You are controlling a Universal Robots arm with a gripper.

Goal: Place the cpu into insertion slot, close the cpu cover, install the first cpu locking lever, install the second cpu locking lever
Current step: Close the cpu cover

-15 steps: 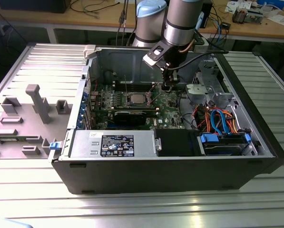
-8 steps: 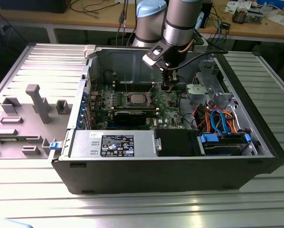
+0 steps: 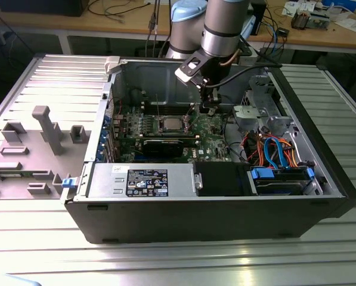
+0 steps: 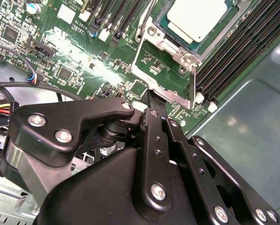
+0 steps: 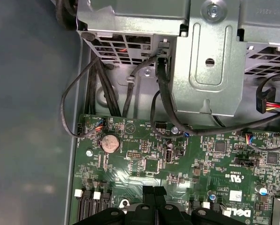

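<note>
Second wrist view gives me the best look. The cpu (image 4: pixel 196 16) already lies flat in the insertion slot (image 3: pixel 169 124), which in the exterior view sits mid-board. The cpu cover (image 4: pixel 171 46) still stands open, its silvery frame raised off one side of the slot, so I judge the work to be at closing the cover.

Two thin silvery arms run off the slot: the two sides of the open cover's frame. The gripper (image 4: pixel 152 99) has its fingers pressed together with nothing pinched between them. Their joined tip hangs just outside the slot, right by a flat silvery bar (image 4: pixel 168 91). I cannot tell whether the tip touches the bar.

To do this step well, I reckon the closed tip should work as a blunt pusher. It should bear on the cover's frame itself, never on the green board (image 4: pixel 83 56) beside the slot. The frame looks thin and the tip is narrow, so a slow, steady press towards the slot's rim seems safest. I also want the knuckles kept off the long black memory slots (image 4: pixel 238 56) flanking the slot.
</note>
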